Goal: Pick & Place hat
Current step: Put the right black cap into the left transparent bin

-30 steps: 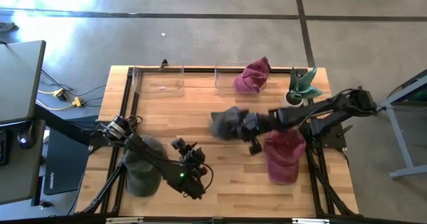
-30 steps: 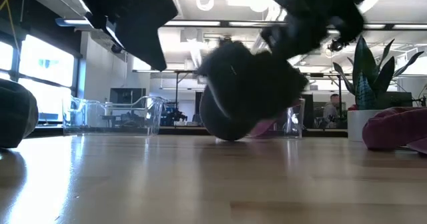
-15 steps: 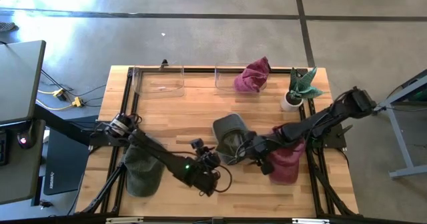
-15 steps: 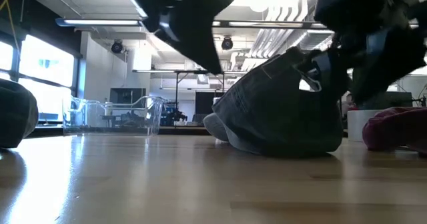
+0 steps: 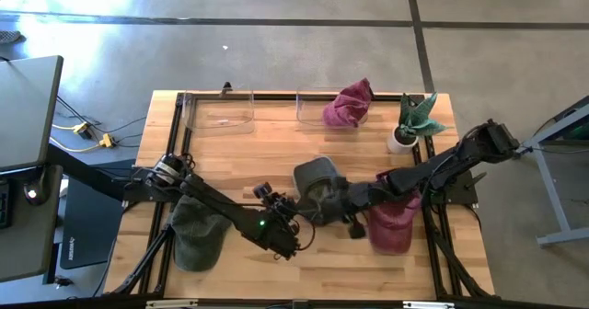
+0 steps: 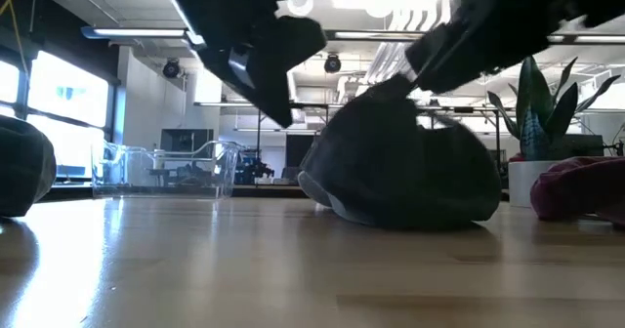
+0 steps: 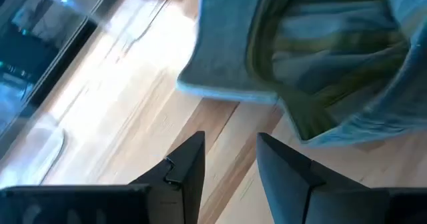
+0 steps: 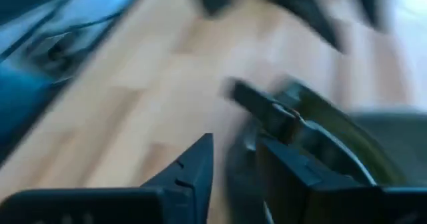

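Observation:
A grey hat [image 5: 313,178] lies on the wooden table near its middle. Its brim [image 7: 223,84] points to the far left and its hollow inside [image 7: 327,57] is turned toward my left gripper. My left gripper [image 7: 230,141] is open just short of the brim on the near-left side, with bare wood between its fingers [image 5: 296,219]. My right gripper [image 8: 237,144] is open and reaches in from the right, at the hat's near-right rim [image 5: 331,201]. My right gripper comes slanting down from the table's right, with its fingers beside the hat's rim [image 8: 293,127]. The right wrist view is blurred, so I cannot tell whether a finger touches the rim. The hat rests on the table.
A maroon hat [image 5: 391,224] lies under my right arm. An olive hat [image 5: 198,237] lies under my left arm. Another maroon hat [image 5: 348,105] sits in a clear bin at the far edge, beside a second clear bin [image 5: 221,114]. A potted plant [image 5: 414,118] stands far right.
The grey hat hung in the air at my right gripper. It has come down and now rests on the table. My right gripper has gone toward the near edge and down with it. My left gripper has moved toward the table's right, up to the hat.

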